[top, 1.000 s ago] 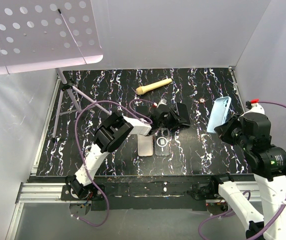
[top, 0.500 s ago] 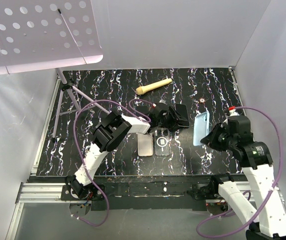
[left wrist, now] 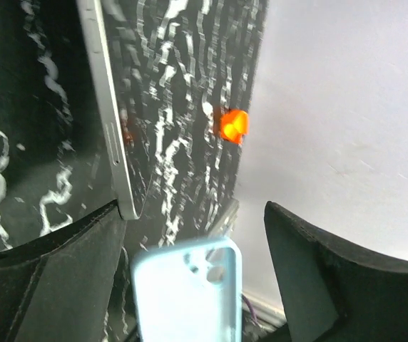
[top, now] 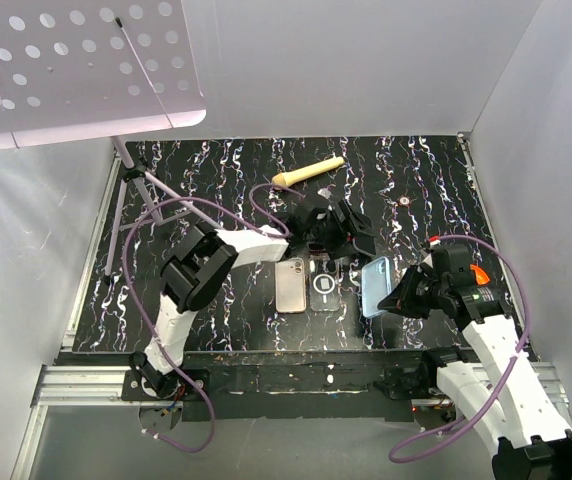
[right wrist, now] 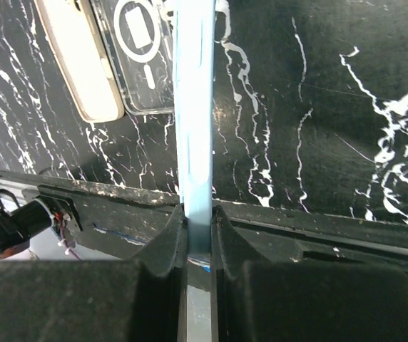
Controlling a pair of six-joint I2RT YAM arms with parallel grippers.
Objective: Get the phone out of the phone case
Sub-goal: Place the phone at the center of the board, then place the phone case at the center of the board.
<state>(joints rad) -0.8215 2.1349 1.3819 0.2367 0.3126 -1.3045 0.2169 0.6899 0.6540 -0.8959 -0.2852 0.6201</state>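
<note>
**Inspector:** Right claw (right wrist: 197,214)?

**Assistant:** Clamped on one end of the blue phone case (right wrist: 193,107). The case stands edge-on ahead of the claw, above the tabletop (right wrist: 318,85), probably on its way to being set down.

**Inspector:** Is anything in it?

**Assistant:** It looks empty, judging by the open camera cut-out. The dark phone (left wrist: 108,107) lies bare just beside the left claw (left wrist: 193,206), whose jaws stand apart and grip nothing.

**Inspector:** Other containers?

**Assistant:** A clear case (right wrist: 143,50), ahead-left of the right claw, appears empty. A beige phone (right wrist: 79,60) case lies beside it.

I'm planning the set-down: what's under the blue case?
Only marbled table shows around the blue case, pinched on edge in the right gripper. The clear case and beige phone case lie beside it. The strip directly beneath is covered.
</note>
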